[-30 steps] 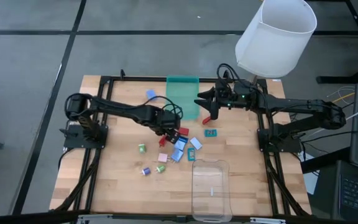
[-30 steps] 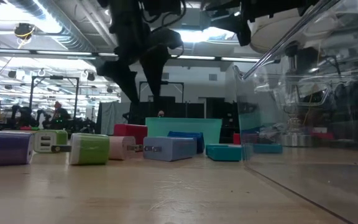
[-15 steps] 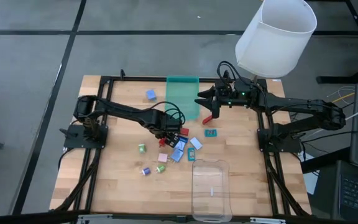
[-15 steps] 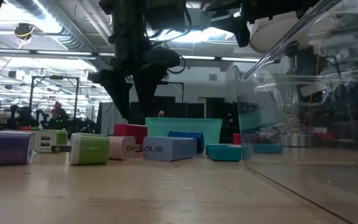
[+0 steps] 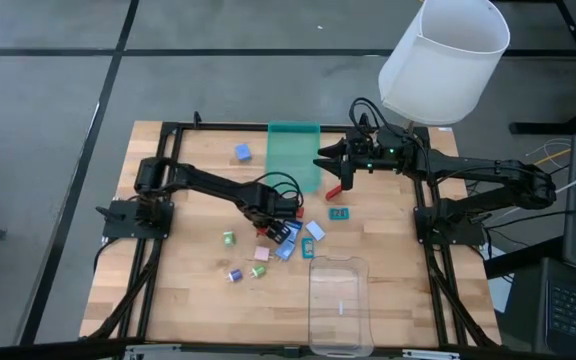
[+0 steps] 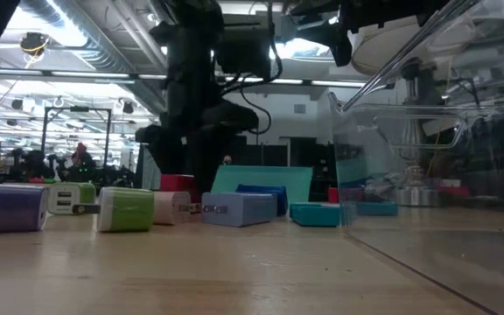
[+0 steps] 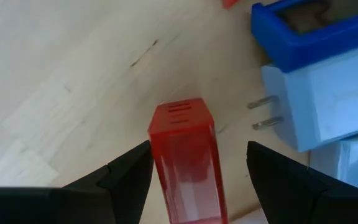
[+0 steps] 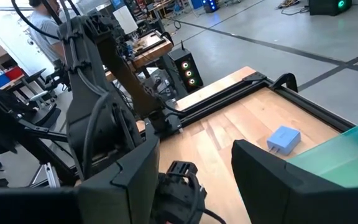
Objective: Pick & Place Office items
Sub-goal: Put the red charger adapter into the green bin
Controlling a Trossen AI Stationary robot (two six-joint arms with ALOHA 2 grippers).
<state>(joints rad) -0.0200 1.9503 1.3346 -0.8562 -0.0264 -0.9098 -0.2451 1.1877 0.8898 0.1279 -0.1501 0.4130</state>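
The office items lie in a loose cluster mid-table: a teal flat piece [image 5: 339, 213], blue pieces [image 5: 288, 245], a pink one [image 5: 263, 254], green ones [image 5: 228, 238], and a blue cube [image 5: 242, 152] apart at the far side. My left gripper [image 5: 271, 226] is low over the cluster and open. Its fingers stand on either side of a red clear box [image 7: 185, 162] that lies on the wood, beside a light blue plug piece [image 7: 322, 93]. My right gripper [image 5: 320, 163] hovers open and empty over the right edge of the green tray [image 5: 293, 150]. A small red piece [image 5: 335, 189] lies below it.
A clear plastic tray [image 5: 338, 300] stands at the near edge, right of the cluster, and fills the right of the low view [image 6: 436, 175]. A white bucket-shaped thing [image 5: 443, 55] hangs over the far right corner. Black frame rails run along the table's sides.
My left gripper has gone toward the table's near edge and a little to the right, and has come down until it is close over the cluster, with the red clear box between its fingers. My right arm has kept still.
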